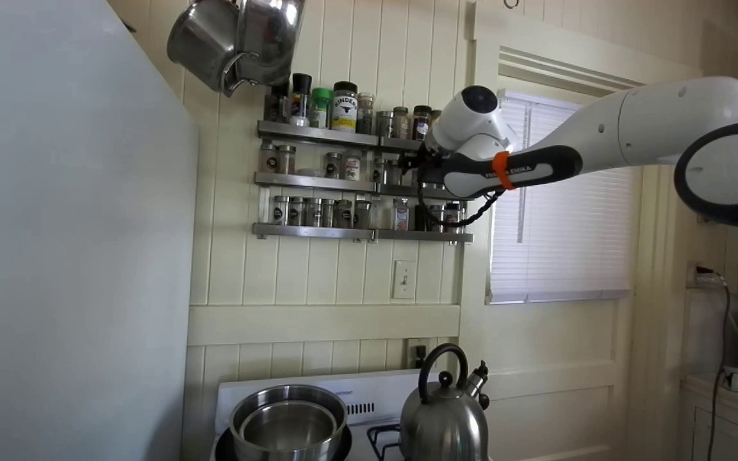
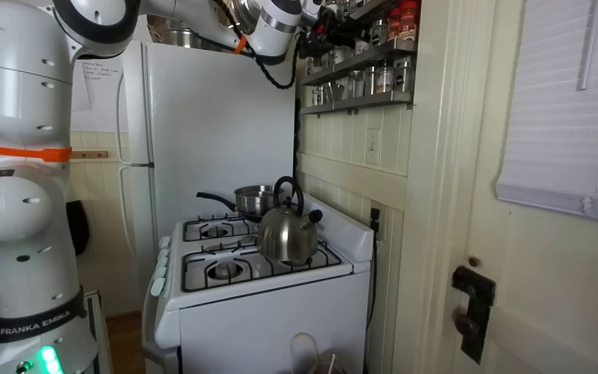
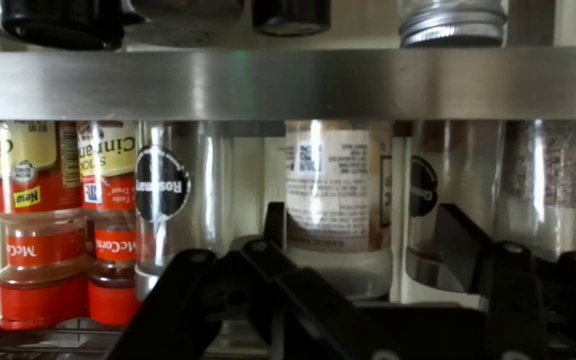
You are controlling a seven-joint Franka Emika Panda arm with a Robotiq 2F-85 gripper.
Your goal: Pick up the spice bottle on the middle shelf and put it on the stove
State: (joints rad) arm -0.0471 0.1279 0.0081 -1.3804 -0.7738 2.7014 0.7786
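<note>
The wrist picture stands upside down. In it the spice bottle (image 3: 338,190), a jar with a pale cream printed label, stands on the middle shelf, whose metal front rail (image 3: 288,85) crosses the picture. My gripper (image 3: 366,232) is open. One finger is close beside the bottle; the other is apart from it, in front of a neighbouring clear jar. I cannot tell whether the near finger touches. In both exterior views the gripper (image 1: 409,161) (image 2: 353,34) is at the middle shelf (image 1: 314,182) (image 2: 361,62), and I cannot make out the bottle there. The white stove (image 1: 369,387) (image 2: 273,322) stands below.
A rosemary jar (image 3: 183,200) and red-lidded jars (image 3: 43,250) stand on the same shelf. Jars fill the tiers above and below. A steel kettle (image 1: 444,416) (image 2: 287,236) and a pan (image 1: 289,416) (image 2: 255,200) stand on the stove. Steel pots (image 1: 234,45) hang nearby.
</note>
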